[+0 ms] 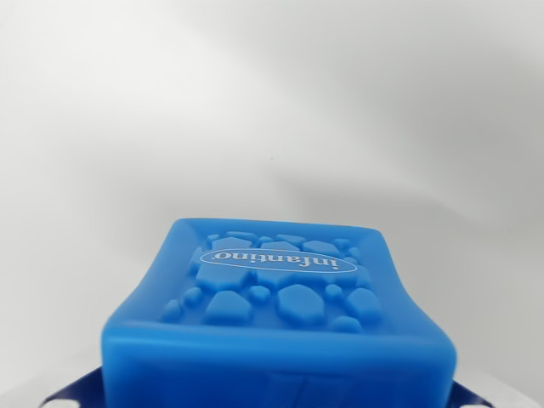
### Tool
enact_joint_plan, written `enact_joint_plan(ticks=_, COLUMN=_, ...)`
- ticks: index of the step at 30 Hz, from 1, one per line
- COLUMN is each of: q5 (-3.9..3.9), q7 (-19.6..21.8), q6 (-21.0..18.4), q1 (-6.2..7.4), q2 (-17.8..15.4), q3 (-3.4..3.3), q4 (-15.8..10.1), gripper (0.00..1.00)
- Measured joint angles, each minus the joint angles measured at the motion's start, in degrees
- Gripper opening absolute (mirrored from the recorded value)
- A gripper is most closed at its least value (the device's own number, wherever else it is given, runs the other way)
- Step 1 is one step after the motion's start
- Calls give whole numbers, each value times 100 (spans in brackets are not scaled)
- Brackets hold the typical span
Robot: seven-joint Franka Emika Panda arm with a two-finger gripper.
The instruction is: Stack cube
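Note:
A soft light-blue cube (276, 297) fills the lower middle of the wrist view, very close to the camera. Its upper face has raised pebble shapes and a white oval "infantino" label that reads upside down. Dark-blue pieces with white dots show at both bottom corners, one at the wrist view's left (72, 395) and one at its right (476, 395), flanking the cube. They look like parts of my gripper (276, 393), whose jaws stand pressed against the cube's two sides. The cube's sides bow slightly inward. No second cube is visible.
Behind the cube lies a plain white, out-of-focus surface (272, 110) with soft grey shadows at the upper left and right. Nothing else shows in this view.

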Motion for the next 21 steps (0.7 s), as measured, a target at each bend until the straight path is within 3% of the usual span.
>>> enact_joint_plan(ticks=21, q5=16, q7=-135, q6=236, q1=-240, q2=-544, q3=6, q4=-786, gripper=0)
